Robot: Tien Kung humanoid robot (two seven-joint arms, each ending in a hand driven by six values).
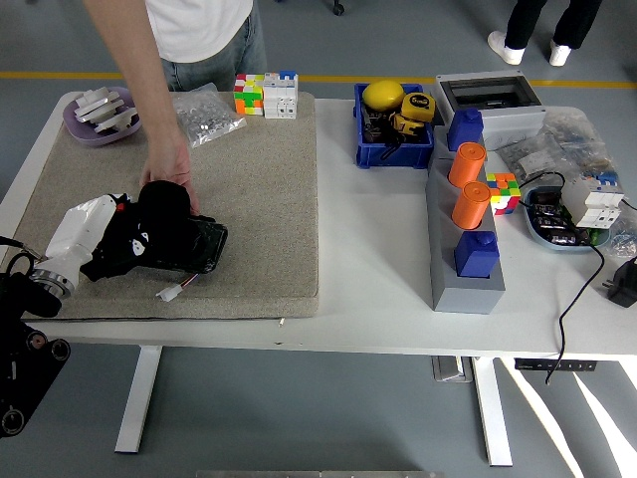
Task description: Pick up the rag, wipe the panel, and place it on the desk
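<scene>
- The left arm (pixel 40 299) comes in from the lower left corner, past the near left corner of the grey mat (pixel 259 199), with a white shell at its wrist.
- The left hand (pixel 134 239) lies on top of the panel (pixel 194 244), near the mat's front left part; its black fingers are clenched on the rag (pixel 159 204).
- The rag looks like a dark, bunched lump, black like the hand, so its edges are hard to tell apart from the fingers.
- The panel is a flat, glossy black slab lying on the mat; only its right end shows past the hand, and a small white connector on a wire (pixel 169 292) pokes out below it toward the mat's front edge.
- A person's hand (pixel 169 169) reaches down from the mat's far side, fingertips resting at the panel's back edge, just behind the rag.
- At the mat's far left corner sits a purple bowl (pixel 100 115) with metal pieces; a clear bag of parts (pixel 204 113) lies beside it.
- Right of the mat stand a blue bin (pixel 393 134) and a grey stand with orange cylinders (pixel 468 184).
</scene>
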